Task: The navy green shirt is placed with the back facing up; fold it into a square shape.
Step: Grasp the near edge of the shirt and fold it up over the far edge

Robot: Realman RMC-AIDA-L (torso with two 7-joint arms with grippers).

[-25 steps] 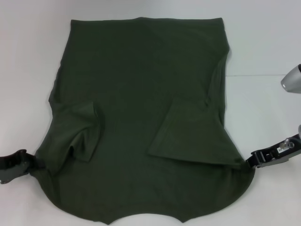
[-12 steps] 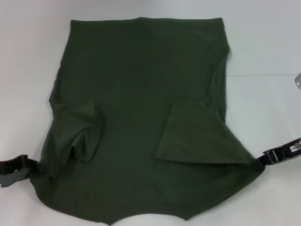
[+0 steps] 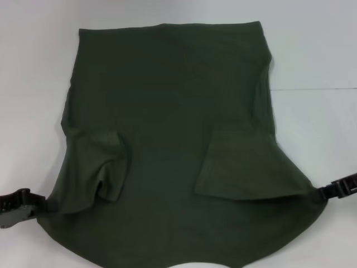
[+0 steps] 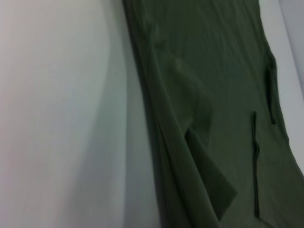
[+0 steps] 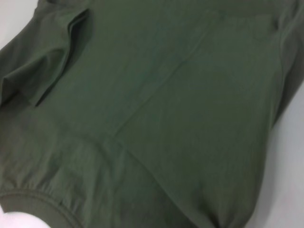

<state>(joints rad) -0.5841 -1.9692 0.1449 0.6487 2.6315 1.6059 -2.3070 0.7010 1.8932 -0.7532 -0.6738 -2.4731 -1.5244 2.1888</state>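
The navy green shirt [image 3: 167, 106] lies plain side up on the white table [image 3: 312, 44], its straight hem at the far end and its shoulders nearest me. Both short sleeves are folded inward onto the body, the left sleeve [image 3: 106, 170] and the right sleeve [image 3: 245, 167]. My left gripper [image 3: 40, 205] grips the near left shoulder corner, and my right gripper [image 3: 321, 193] grips the near right one, with the cloth stretched between them. The left wrist view shows the shirt [image 4: 213, 95] beside bare table. Cloth of the shirt [image 5: 166, 118] fills the right wrist view.
A thin seam line [image 3: 312, 89] crosses the white table to the right of the shirt. Bare table surface surrounds the shirt on the left, right and far sides. The collar edge sits at the very bottom of the head view.
Both grippers have moved up and nearer to me, the right one also outward, pulling the shoulder end wider and flatter. The collar notch has slid down to the picture's bottom edge; the folded sleeves shifted nearer too.
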